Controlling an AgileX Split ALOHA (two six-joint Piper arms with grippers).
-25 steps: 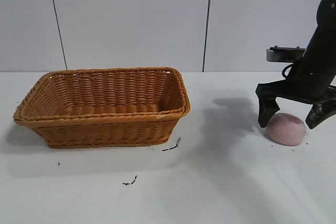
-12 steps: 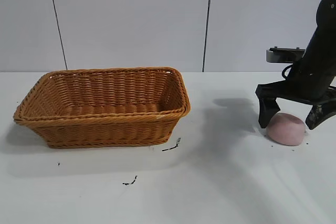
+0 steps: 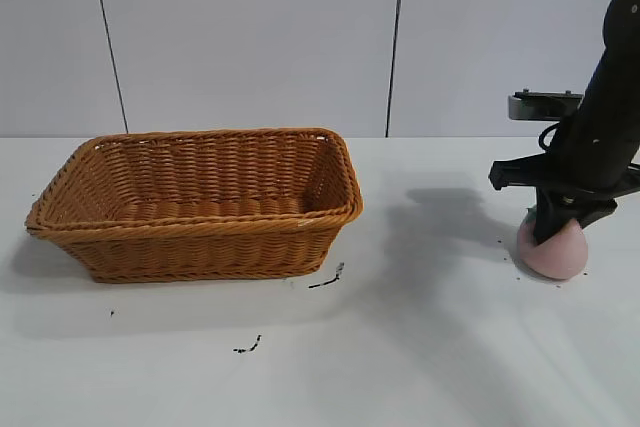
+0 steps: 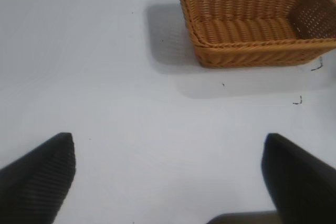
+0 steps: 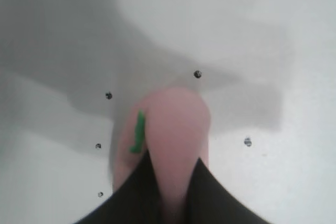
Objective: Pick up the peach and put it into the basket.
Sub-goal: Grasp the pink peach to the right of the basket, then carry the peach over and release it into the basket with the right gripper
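On the white table [image 3: 400,347] before a pale panelled wall, the peach [image 3: 552,252], which looks soft and squashes narrow between the pinched-in fingers of the right gripper [image 3: 557,229], probably needs a gentle mid-body hold, well apart from the basket [image 3: 200,232]; the left gripper [image 4: 168,182] hangs wide open, holding nothing.

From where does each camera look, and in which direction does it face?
Exterior view: level, facing the rig; shows the basket, the right gripper pinching the peach.
Left wrist view: high above the table, looking down; open left gripper fingertips, basket beyond.
Right wrist view: close over the peach, fingers squeezing it.
Shared: the exterior and left wrist views show the basket; the exterior and right wrist views show the peach.
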